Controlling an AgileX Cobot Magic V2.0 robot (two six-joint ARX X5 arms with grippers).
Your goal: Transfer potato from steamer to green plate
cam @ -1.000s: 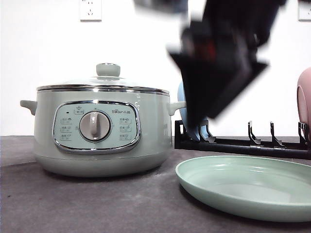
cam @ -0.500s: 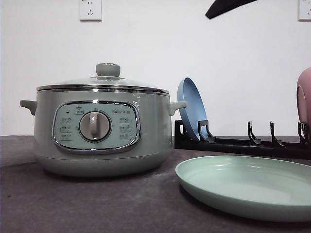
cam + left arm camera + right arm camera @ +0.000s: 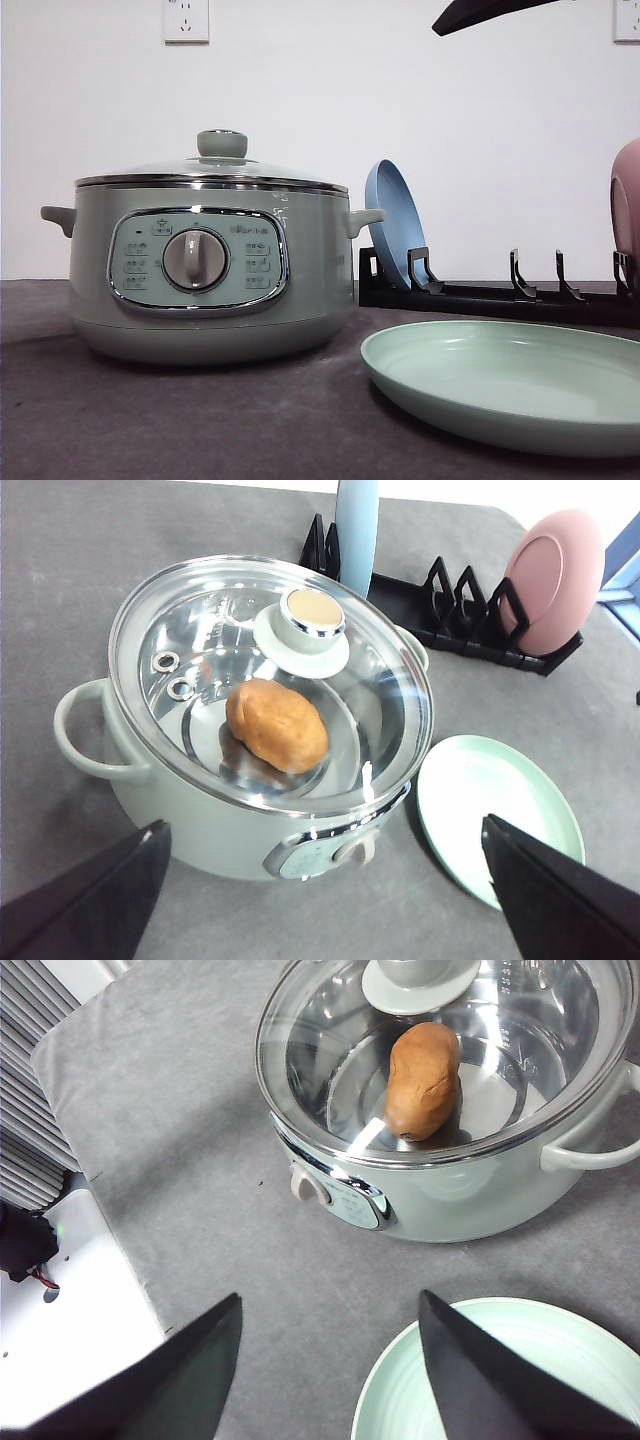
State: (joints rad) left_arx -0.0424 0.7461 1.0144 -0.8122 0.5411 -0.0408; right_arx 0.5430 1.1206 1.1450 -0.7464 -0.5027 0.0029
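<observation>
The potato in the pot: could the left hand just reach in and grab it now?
Probably not. The potato lies inside the steamer under the closed glass lid. The open left hand hovers above, empty; the lid must come off first.

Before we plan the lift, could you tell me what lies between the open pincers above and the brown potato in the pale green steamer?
The knobbed glass lid covers the steamer, closing off the brown potato, as both wrist views show.

White wall (image 3: pixel 300 120) with socket (image 3: pixel 186 20); grey tabletop (image 3: pixel 200 420)
</observation>
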